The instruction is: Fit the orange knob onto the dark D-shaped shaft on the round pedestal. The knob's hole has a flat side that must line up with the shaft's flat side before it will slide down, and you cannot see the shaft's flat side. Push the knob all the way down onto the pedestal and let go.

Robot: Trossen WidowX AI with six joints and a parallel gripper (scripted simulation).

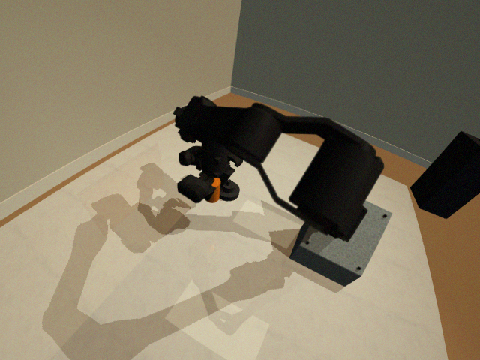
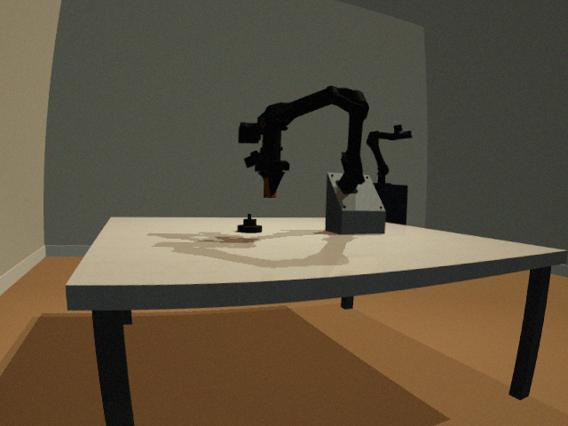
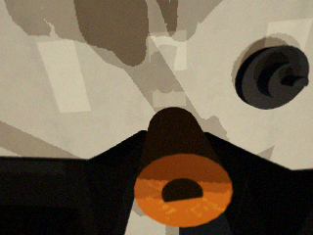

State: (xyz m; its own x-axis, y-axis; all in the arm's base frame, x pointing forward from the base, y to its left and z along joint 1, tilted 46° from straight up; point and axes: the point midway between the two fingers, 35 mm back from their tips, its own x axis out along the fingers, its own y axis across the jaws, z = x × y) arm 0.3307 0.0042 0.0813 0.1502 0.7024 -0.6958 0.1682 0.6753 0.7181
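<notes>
The orange knob [image 1: 214, 195] [image 2: 266, 186] [image 3: 215, 208] is a tall cylinder. My gripper [image 1: 217, 184] [image 2: 272, 187] [image 3: 173, 136] is shut on it and holds it upright, well above the table. In the wrist view the knob's D-shaped hole [image 3: 182, 191] faces the camera, its flat side towards the bottom of the picture and slightly tilted. The dark round pedestal [image 1: 232, 194] [image 2: 249, 228] [image 3: 254, 98] stands on the table, lower than the knob and left of it in the exterior view, at the upper right in the wrist view. Its shaft [image 2: 248, 216] [image 3: 292, 79] points up; its flat side cannot be made out.
The arm's grey base block [image 1: 350, 247] [image 2: 362, 222] stands on the pale table [image 1: 127, 294] [image 2: 183, 272], right of the pedestal in the top and exterior views. A dark block [image 1: 449, 178] [image 2: 397, 201] stands beyond the table, with another small arm [image 2: 377, 153] on it. Arm shadows cross the table.
</notes>
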